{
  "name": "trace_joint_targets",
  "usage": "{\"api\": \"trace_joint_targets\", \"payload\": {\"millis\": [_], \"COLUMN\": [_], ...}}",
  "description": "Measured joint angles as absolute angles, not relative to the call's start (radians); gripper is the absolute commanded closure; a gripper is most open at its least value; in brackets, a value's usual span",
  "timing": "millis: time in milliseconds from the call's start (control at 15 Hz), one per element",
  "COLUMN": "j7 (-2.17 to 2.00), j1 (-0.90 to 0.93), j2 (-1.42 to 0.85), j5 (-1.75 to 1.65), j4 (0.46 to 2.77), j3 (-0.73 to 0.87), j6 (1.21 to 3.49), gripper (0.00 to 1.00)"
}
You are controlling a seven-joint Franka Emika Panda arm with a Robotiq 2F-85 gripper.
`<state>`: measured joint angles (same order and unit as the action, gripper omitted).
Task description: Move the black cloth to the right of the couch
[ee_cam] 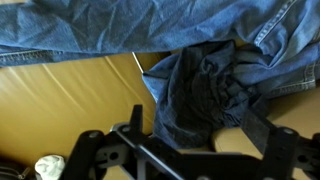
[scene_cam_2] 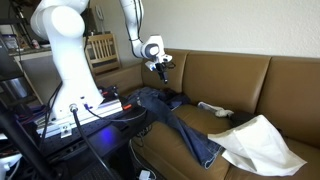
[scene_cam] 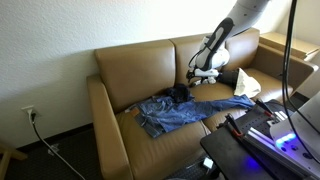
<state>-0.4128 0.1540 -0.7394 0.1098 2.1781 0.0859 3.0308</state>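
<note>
Tan couch (scene_cam: 130, 70), crumpled black cloth (ee_cam: 205, 95) beside jeans (scene_cam: 180, 112), no clear long axis, gripper (scene_cam_2: 159, 68) spread apart above

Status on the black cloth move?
Nothing done yet: black cloth lies crumpled on the couch against the jeans. In progress: the hand hovers open above it, not gripping. Left: grasp, carry to the couch's right, release.

A tan leather couch (scene_cam: 135, 65) stands against a plain cream wall (scene_cam: 60, 30) in both exterior views; a white outlet (scene_cam: 28, 113) sits low on that wall, with a dark cable (scene_cam: 40, 132) trailing from it to the dark floor (scene_cam: 60, 162); a wooden chair (scene_cam_2: 100, 48) stands beyond one end of the couch; the light is soft and even.
</note>
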Motion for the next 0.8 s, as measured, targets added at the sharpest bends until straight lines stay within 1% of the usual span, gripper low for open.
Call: {"api": "trace_joint_targets", "payload": {"millis": [133, 267, 600, 800], "j7": [-0.457, -0.478, -0.463, -0.399], "j1": [0.218, 0.252, 0.258, 0.272], "j2": [-0.819, -0.854, -0.860, -0.930], "j5": [0.141, 0.178, 0.183, 0.153], "j4": [2.111, 2.078, 2.070, 2.042], "j3": [0.135, 0.147, 0.148, 0.173], "j6": [3.071, 3.073, 3.070, 3.064], "gripper": [0.00, 0.00, 0.00, 0.00]}}
